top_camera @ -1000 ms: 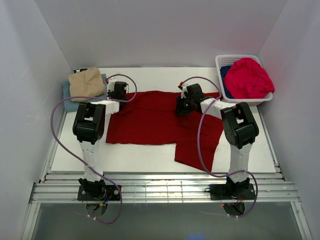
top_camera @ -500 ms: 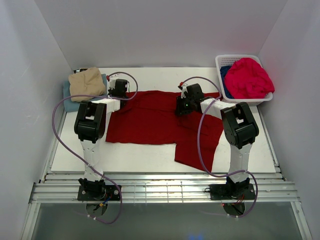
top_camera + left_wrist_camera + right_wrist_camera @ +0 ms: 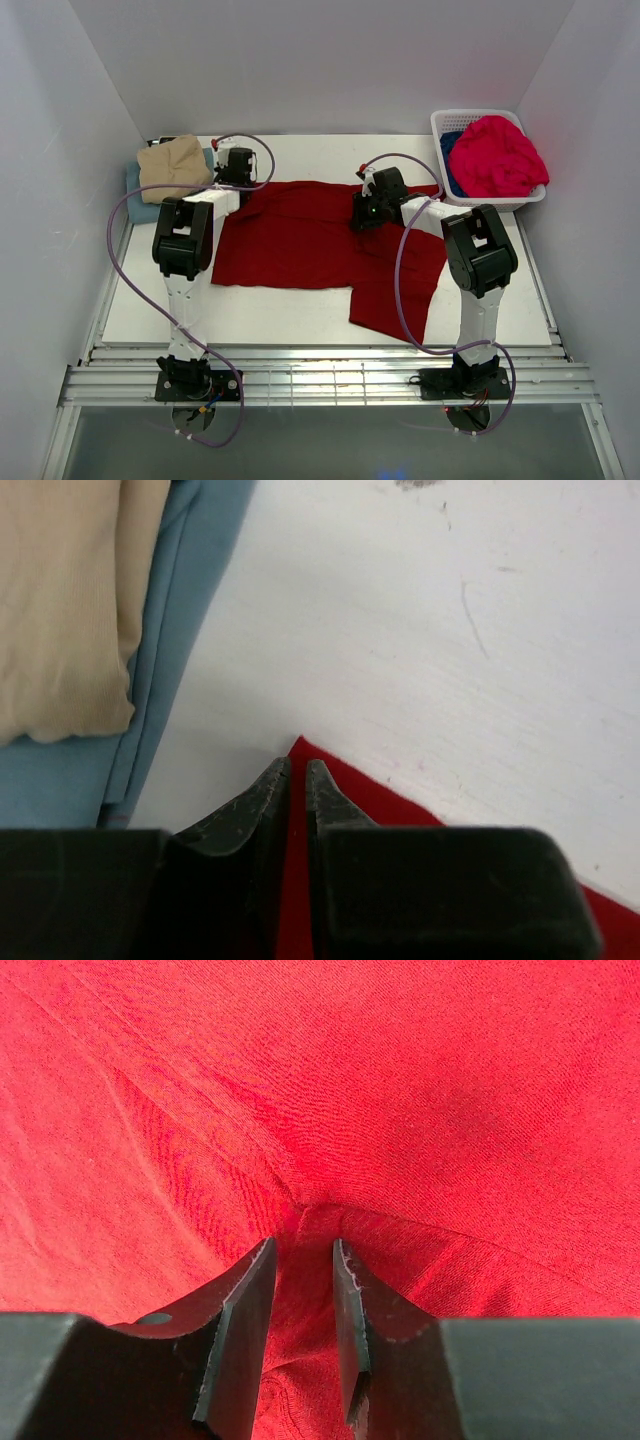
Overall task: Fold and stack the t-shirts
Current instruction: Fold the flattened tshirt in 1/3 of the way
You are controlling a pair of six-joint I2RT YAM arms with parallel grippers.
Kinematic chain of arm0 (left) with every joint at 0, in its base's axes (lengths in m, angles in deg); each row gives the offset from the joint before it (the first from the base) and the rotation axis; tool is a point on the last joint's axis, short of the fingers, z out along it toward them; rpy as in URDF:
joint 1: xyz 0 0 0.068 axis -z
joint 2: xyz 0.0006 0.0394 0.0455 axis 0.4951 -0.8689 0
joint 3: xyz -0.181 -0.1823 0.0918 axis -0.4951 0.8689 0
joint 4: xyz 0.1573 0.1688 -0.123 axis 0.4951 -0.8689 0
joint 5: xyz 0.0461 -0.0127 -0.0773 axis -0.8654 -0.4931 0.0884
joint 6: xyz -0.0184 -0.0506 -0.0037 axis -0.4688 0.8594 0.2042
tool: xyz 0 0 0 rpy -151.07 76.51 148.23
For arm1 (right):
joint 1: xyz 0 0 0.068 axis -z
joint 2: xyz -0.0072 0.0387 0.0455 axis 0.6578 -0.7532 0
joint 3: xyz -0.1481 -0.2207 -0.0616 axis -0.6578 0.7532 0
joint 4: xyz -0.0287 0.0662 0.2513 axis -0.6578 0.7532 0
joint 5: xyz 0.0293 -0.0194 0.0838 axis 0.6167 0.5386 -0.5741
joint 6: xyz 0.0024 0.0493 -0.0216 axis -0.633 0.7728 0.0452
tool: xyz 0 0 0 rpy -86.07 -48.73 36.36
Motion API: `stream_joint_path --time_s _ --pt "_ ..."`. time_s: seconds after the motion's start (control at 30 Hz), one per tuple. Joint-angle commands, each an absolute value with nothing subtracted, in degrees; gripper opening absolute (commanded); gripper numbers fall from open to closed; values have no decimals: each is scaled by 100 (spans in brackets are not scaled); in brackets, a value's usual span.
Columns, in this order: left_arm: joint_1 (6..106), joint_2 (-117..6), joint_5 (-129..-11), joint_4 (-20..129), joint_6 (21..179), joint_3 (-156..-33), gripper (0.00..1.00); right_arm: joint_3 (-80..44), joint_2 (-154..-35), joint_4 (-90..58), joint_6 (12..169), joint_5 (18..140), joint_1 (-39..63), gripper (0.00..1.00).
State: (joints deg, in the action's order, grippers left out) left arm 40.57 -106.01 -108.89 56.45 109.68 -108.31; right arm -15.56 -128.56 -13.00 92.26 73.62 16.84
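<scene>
**Operator:** Left tool, state?

**Observer:** Your left gripper (image 3: 297, 770) has its fingers drawn nearly together, with only a thin slit between them. A corner of the dark red t-shirt (image 3: 620, 930) sits right at the tips, and red shows down the slit. It looks pinched, though the fingers hide the actual contact.

**Operator:** What's around it?

**Observer:** Bare white table (image 3: 420, 630) lies ahead of your tips. To their left is the tan t-shirt (image 3: 60, 610), folded and lying on the light blue t-shirt (image 3: 190, 600). The blue edge is near the tips, not touching them.

**Operator:** Right tool?

**Observer:** Your right gripper (image 3: 303, 1245) stands partly closed, jaws apart over the same dark red cloth. Creases fan out from the tips on both sides. Red cloth fills that wrist view all round the tool.

**Operator:** How does the shirt lie overall?

**Observer:** It is spread flat on the table between your two tools. The left tool is at its far left corner and the right tool is on its far right part. One flap reaches back from your right tool toward that arm's base.

**Operator:** The others?

**Observer:** Right of your right tool, well apart, stands the white lattice basket (image 3: 440, 122). The bright pinkish-red t-shirt (image 3: 500, 155) is heaped in it. The deep blue t-shirt (image 3: 451, 150) shows at the basket's left side.
</scene>
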Motion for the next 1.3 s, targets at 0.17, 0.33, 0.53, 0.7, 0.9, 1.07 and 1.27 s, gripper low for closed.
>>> stream_joint_path --time_s 0.17,0.33,0.53,0.7,0.9,1.07,1.27 --pt "4005 -10980 -10946 5653 10456 -11793 23 -1466 -13144 -627 9126 7515 1644 36" --pt "4005 -11314 -10937 5250 10271 -12339 22 -1458 -13162 -618 9135 7523 1653 36" --pt "4005 -10990 -10770 5293 10297 -11751 53 -1519 -13232 -618 9126 7444 1653 36" --pt "4005 -10735 -10717 5020 10692 -11522 70 -1458 -13215 -618 9126 7471 1653 36" --pt "4005 -10401 -10568 5161 10912 -11038 70 -1475 -13232 -618 9117 7401 1653 36" --pt "4022 -9954 -10647 5888 11045 -10355 70 -1475 -13232 -627 9108 7392 1653 36" --pt "4066 -9163 -10866 6970 11018 -9255 70 -1484 -13250 -636 9117 7330 1653 36"
